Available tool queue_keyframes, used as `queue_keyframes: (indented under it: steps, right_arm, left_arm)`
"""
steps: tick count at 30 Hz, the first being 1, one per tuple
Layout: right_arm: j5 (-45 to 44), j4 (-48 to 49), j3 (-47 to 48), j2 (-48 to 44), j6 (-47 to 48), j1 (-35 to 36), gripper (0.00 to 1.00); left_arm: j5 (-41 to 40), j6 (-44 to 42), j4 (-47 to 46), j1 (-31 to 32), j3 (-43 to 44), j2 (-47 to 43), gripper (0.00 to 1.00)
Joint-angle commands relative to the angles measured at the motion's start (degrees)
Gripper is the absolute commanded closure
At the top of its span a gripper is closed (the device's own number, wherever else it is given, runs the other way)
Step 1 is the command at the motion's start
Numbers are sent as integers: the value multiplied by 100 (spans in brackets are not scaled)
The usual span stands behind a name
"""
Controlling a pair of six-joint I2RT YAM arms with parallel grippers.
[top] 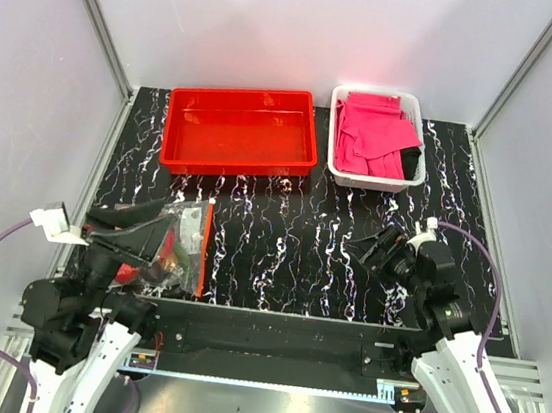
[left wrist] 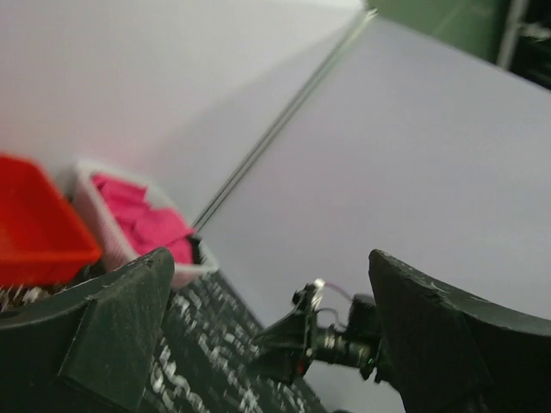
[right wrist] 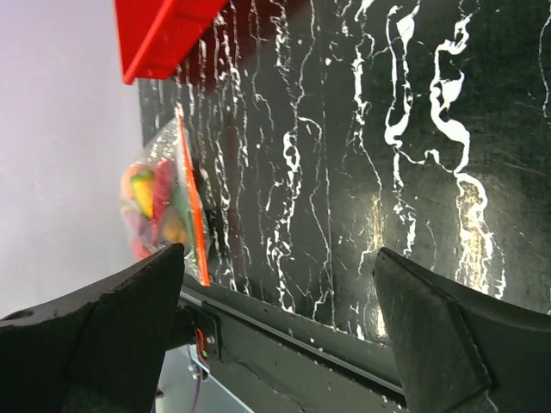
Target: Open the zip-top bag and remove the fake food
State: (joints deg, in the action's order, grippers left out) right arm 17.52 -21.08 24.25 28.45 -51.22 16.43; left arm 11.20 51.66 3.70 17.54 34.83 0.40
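Status: no step completed. The zip-top bag (top: 183, 240) lies at the near left of the table (top: 334, 224), apparently still sealed, with the fake food (right wrist: 151, 202) inside. Left claw (left wrist: 269, 258) and right claw (right wrist: 277, 254) are spread, empty. Remaining: unzip, extract

The left claw (left wrist: 269, 267) stands with its two dark fingers (left wrist: 103, 335) spread wide and nothing between them. Beyond the gap lies the black, white-veined worktop (left wrist: 202, 344). At far left sits a red tray (left wrist: 34, 224), and just beside it a white basket (left wrist: 96, 215) holding pink cloths (left wrist: 142, 222). The right claw (left wrist: 284, 344) shows low in the middle, blurred, before white walls (left wrist: 387, 129).
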Motion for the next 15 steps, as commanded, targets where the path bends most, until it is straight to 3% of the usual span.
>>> queue_keyframes:
  steps: [1, 5, 7, 15]
  right_arm:
    - [40, -125, 703, 589, 586, -25, 1]
    - [1111, 507, 1072, 1267, 728, 36, 0]
    - [1149, 789, 1160, 1583, 605, 220, 0]
    - [-520, 597, 2162, 3007, 174, 2144, 1]
  left_arm:
    - [-434, -235, 2458, -31, 410, -347, 1]
    - [-514, -218, 2845, -31, 358, -655, 1]
    - [-618, -227, 3091, -31, 463, -560, 1]
    - [-1391, -569, 4946, -23, 1692, 617, 1]
